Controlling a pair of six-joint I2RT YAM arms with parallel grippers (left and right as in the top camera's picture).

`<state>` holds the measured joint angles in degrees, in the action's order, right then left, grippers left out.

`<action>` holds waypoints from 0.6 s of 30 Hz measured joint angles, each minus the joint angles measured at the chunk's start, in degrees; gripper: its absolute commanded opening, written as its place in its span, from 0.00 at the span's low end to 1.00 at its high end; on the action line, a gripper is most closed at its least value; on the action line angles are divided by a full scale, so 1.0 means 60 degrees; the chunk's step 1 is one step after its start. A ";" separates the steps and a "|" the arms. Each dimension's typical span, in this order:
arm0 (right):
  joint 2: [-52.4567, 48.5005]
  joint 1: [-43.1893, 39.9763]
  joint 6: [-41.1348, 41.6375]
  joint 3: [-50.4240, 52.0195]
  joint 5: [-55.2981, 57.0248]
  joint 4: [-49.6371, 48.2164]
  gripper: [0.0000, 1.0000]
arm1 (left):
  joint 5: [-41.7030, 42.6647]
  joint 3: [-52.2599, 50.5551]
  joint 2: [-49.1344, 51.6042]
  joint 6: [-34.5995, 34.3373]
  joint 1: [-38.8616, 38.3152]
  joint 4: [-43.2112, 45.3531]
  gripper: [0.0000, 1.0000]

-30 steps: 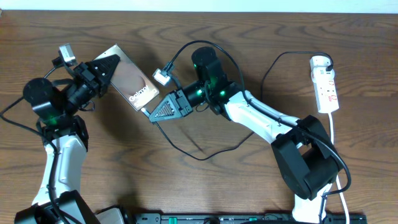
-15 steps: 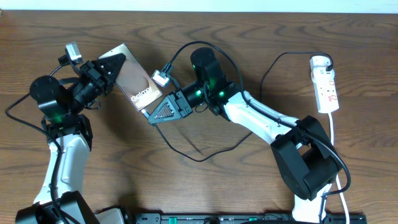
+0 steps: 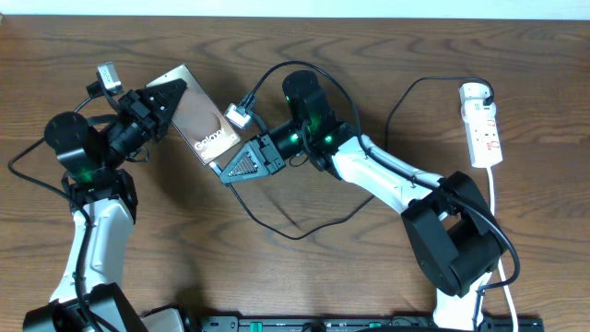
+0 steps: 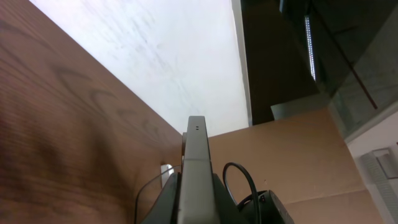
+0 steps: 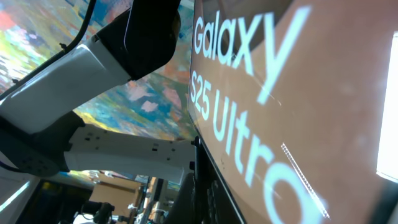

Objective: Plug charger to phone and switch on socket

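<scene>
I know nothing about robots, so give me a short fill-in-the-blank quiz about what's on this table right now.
1. The white lettering on the phone begins with the word ____.
2. The phone is gripped by the ____ end effector.
3. The socket is a narrow strip coloured ____ with red markings.

Missing words: Galaxy; left; white
</scene>
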<state>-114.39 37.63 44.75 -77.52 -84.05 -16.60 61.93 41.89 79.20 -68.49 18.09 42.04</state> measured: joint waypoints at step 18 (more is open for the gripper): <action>0.0000 -0.0259 0.0000 0.0000 0.0164 -0.0033 0.01 | -0.0098 0.0000 0.0000 0.0000 0.0229 -0.0004 0.07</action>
<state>-114.39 36.07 44.75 -77.52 -83.07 -16.80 61.34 41.89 79.20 -68.49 19.46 42.02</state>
